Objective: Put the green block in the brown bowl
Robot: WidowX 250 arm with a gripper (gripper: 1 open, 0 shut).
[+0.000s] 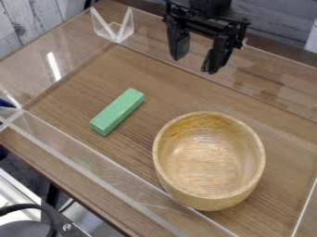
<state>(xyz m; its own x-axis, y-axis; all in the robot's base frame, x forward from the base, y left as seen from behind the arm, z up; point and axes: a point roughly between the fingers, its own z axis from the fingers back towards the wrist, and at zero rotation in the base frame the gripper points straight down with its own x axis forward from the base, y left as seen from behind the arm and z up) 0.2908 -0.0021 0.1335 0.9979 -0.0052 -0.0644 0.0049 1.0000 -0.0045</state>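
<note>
The green block [117, 111] lies flat on the wooden table, left of centre, set at a slant. To its right, toward the front, stands the brown bowl [209, 159], a wide light-wood bowl with nothing inside. My gripper [198, 53] hangs at the back, pointing down, above and behind both of them. Its two black fingers stand apart with nothing between them, so it is open. It touches neither the block nor the bowl.
Clear acrylic walls [74, 157] ring the table on the left, front and back. A small clear bracket [114, 26] sits at the back left corner. Black cables [31, 222] show at the lower left, outside the wall.
</note>
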